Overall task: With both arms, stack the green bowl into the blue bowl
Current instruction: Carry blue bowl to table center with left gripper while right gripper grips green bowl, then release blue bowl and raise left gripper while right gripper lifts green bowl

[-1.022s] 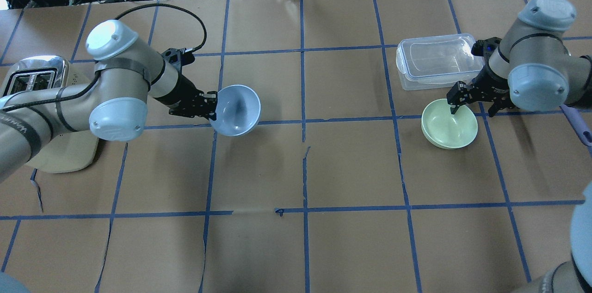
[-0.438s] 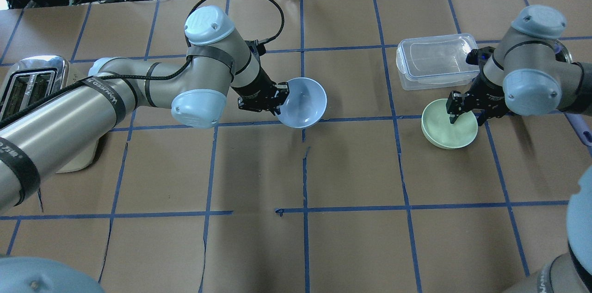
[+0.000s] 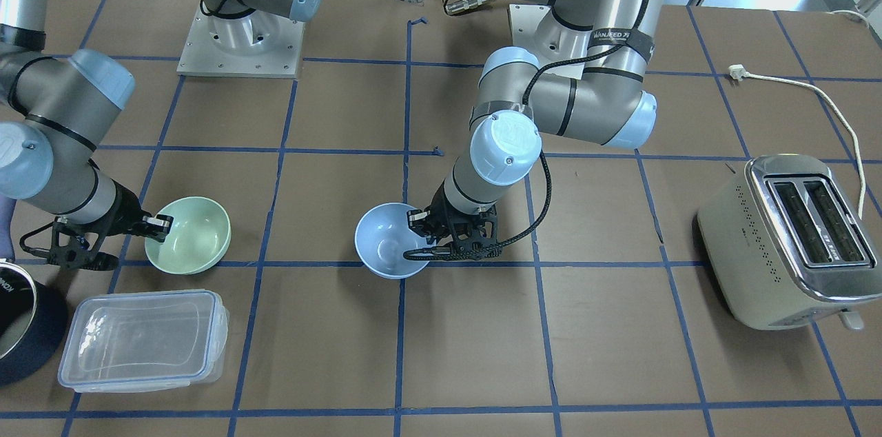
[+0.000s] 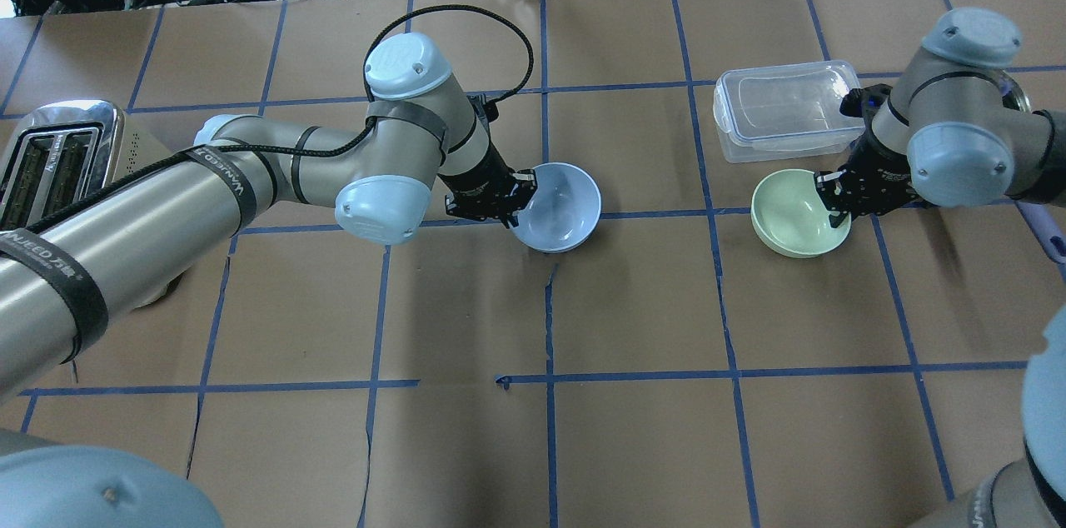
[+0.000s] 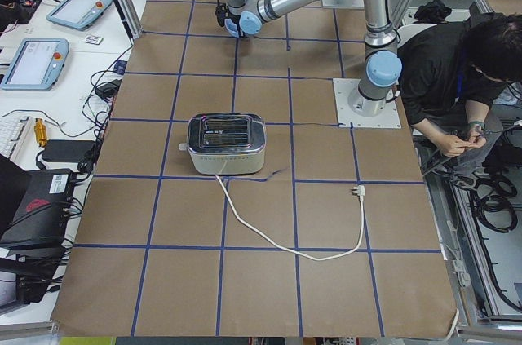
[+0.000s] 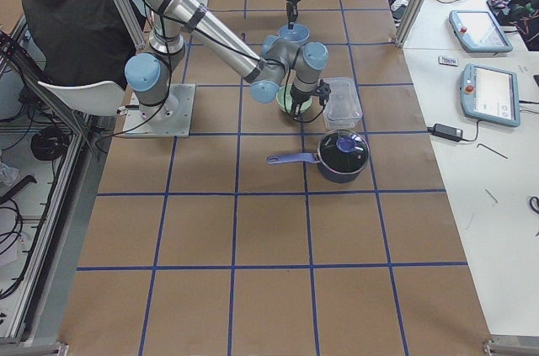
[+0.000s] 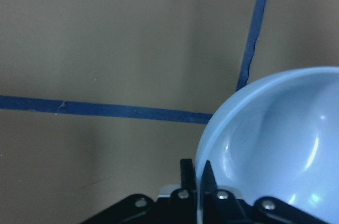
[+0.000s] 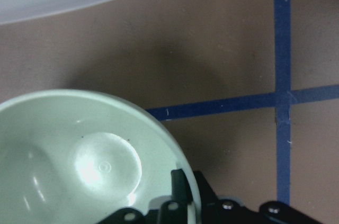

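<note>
The blue bowl [image 4: 560,208] is near the table's middle, by a tape crossing. My left gripper [image 4: 518,200] is shut on its near-left rim, one finger inside and one outside. The left wrist view shows the rim [image 7: 275,139] pinched between the fingers of that gripper [image 7: 198,179]. The green bowl [image 4: 793,213] is on the right side, next to the plastic box. My right gripper [image 4: 834,204] is closing on its right rim, as the right wrist view shows on that bowl [image 8: 79,150]. I cannot tell whether either bowl touches the paper.
A clear lidded plastic box [image 4: 787,107] stands just behind the green bowl. A toaster [image 4: 58,153] sits at the far left, its cord trailing [image 3: 827,92]. A dark pot [image 3: 21,327] with a purple handle is beyond the right arm. A seated person [image 6: 72,19] is behind the robot.
My left arm has carried the blue bowl to the right, toward the table's middle. My right gripper is closing on the green bowl's rim, and that bowl has shifted slightly left.
</note>
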Motion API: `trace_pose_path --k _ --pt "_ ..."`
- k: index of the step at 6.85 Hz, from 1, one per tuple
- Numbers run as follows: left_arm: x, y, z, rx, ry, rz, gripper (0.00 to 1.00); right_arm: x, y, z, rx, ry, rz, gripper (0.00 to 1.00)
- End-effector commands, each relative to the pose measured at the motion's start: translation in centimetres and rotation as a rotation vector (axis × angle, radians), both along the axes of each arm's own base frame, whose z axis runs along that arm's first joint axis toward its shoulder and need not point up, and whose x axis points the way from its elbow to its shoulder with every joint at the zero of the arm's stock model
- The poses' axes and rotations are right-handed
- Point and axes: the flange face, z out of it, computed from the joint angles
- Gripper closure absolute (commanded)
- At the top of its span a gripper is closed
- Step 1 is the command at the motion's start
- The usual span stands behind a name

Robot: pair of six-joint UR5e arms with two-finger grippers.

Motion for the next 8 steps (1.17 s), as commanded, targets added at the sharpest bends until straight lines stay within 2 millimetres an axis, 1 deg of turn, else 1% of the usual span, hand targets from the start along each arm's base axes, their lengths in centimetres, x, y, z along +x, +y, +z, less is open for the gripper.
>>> trace_pose_path --k 1,2,3,4,5,6,7,8 --pt "0.1 -0.2 -0.9 0.003 -0.028 0.000 0.35 0.0 0.0 2.1 -0.038 0.009 0.001 1.00" --pt "0.1 -0.6 0.1 -0.041 -0.024 0.005 0.12 0.0 -0.3 3.8 -0.040 0.006 0.000 1.00" --pt "1.0 -1.6 3.1 -0.105 -0.015 0.007 0.03 0.0 -1.0 6.1 -0.046 -0.020 -0.004 1.00" --pt "2.8 -3.0 7.0 -0.163 -0.100 -0.042 0.00 -0.2 -1.7 8.2 -0.037 -0.028 -0.005 1.00" --pt "4.9 -2.7 11.4 -0.121 -0.159 -0.148 0.00 -0.2 -2.3 10.4 -0.045 -0.027 -0.002 1.00" --pt "8.8 -2.9 16.5 -0.117 -0.196 -0.175 0.00 1.0 -3.0 12.3 -0.073 -0.085 -0.008 1.00" --pt "12.5 -1.4 19.2 -0.065 -0.195 -0.166 0.00 3.3 -3.7 13.1 -0.104 -0.133 0.013 1.00" --pt "16.0 0.0 22.6 -0.088 -0.192 -0.212 0.00 7.0 -4.0 12.7 -0.098 -0.136 0.026 1.00"
